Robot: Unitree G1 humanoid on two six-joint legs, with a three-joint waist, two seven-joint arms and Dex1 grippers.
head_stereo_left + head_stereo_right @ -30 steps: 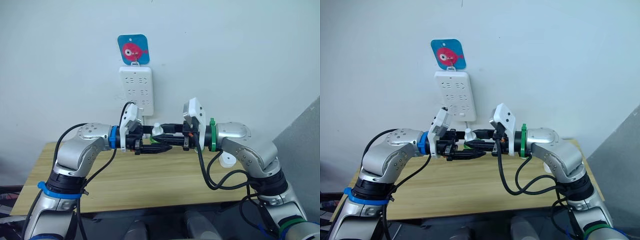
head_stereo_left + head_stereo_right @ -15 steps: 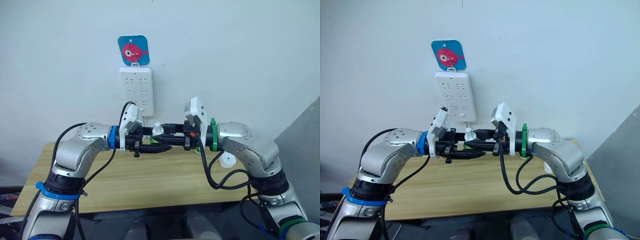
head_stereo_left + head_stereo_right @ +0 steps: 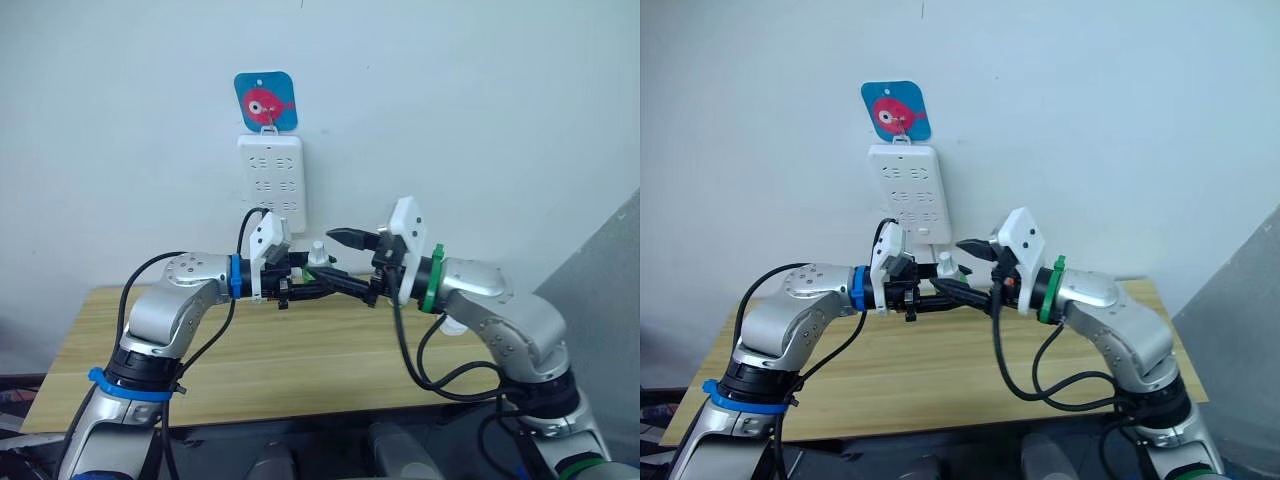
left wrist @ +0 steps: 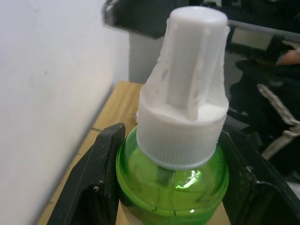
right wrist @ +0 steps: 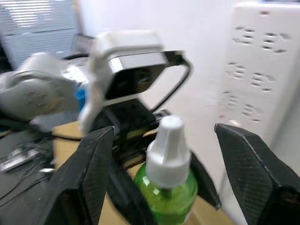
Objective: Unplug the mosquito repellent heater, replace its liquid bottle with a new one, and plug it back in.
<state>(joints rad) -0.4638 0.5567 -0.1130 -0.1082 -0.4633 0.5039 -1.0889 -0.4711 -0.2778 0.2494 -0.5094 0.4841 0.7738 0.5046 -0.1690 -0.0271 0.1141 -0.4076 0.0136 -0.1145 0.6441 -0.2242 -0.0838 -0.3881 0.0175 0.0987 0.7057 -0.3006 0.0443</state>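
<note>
Left gripper (image 4: pixel 164 187) clamps a green liquid bottle (image 4: pixel 173 173) w/ white cap (image 4: pixel 185 89), held upright above the table (image 3: pixel 300 360), just below the wall power strip (image 3: pixel 271 180); right gripper (image 5: pixel 164 154) is spread wide either side of the cap, not touching. Risk: right fingers close off-centre on the ribbed cap and twist the bottle in the left grip, or it slips and drops to the table. The heater is prob. the white object (image 3: pixel 452 324) on the table behind the right arm, mostly hidden, so prongs and hole can't be confirmed.

Looks like office/lab test corner: bare white wall (image 3: pixel 480 110), wooden table (image 3: pixel 300 370), wall-hung power strip (image 3: pixel 271 177) under fish hook plate (image 3: pixel 266 101), window blinds (image 5: pixel 40 30).
</note>
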